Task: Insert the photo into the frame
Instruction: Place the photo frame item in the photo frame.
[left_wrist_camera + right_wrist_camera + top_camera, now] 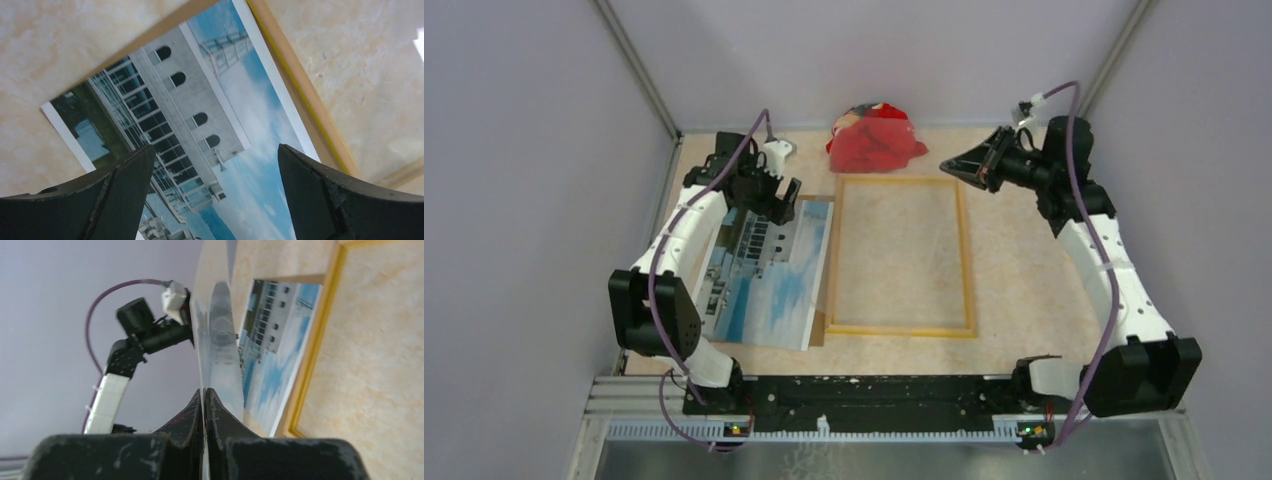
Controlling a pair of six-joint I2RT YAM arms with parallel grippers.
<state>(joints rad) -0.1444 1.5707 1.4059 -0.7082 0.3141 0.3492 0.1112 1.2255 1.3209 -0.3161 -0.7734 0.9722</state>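
Near edge: both arm bases; nothing of the task lies here.

Mid-table, left: the photo [769, 285] lies flat, picture side up, outside the frame [900, 329]. Its right edge sits just beside the frame's left rail. We cannot tell whether they touch. A brown backing panel [295, 279] shows beyond the photo's far edge, so we take the print to be resting on it.

Mid-table, centre: the frame lies flat on the table [1024, 260]. Bare tabletop shows through the opening, so nothing is loaded. In the left wrist view the rail reads pale wood with yellow along one side. We judge the back is up for loading, but are not sure.

Further out, left: the left gripper [215, 150] hangs over the photo's far end, fingers spread wide to either side of the printed building and gripping nothing. We read this as lining up for a pick.

Further out, right: the right gripper [205, 395] is raised past the frame's far right corner. Its fingers are pressed together on the edge of a clear pane [220, 340], pinching it. We judge the pane is lifted to keep the opening free.

Far edge: a red cloth [876, 140], uninvolved.

Status: the insertion is not yet begun.
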